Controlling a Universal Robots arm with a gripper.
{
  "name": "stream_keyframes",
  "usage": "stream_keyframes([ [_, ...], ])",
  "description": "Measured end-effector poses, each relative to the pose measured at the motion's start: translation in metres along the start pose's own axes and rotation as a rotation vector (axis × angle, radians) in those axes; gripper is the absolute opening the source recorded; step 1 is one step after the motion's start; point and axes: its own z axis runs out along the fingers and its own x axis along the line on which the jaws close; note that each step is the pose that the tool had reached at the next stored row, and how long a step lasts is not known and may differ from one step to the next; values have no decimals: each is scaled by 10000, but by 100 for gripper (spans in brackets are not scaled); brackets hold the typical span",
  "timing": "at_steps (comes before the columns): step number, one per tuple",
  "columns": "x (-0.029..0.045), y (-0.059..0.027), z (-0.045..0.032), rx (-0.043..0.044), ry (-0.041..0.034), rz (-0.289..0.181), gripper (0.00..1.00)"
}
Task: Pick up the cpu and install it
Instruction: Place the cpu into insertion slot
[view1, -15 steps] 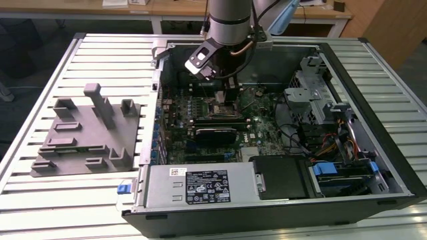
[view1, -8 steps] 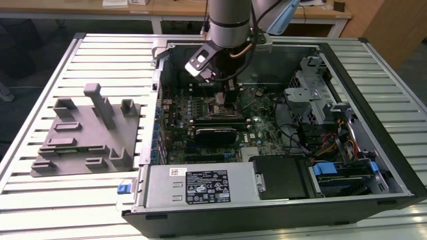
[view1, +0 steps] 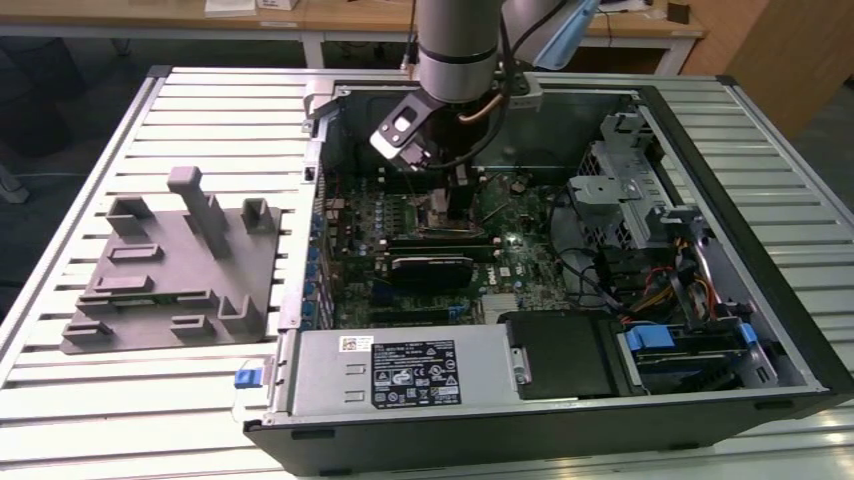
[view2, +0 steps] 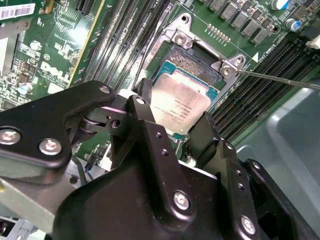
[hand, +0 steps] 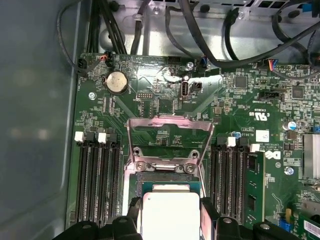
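Checking progress, we find the gripper (view2: 172, 109) clamped on the cpu (view2: 185, 100), holding it between its fingers (view2: 202, 132) right over the open socket (view2: 200, 62): pick-up is done, seating we cannot confirm, and the retention frame (hand: 169, 121) stands raised.

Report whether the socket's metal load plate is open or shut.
Open: in the first wrist view the load plate is swung back off the socket, the board showing through its window, and the cpu is uncovered.
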Motion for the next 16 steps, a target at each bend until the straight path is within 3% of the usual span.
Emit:
stream_keyframes([
  [16,30,-28,154,1,-7,113,54],
])
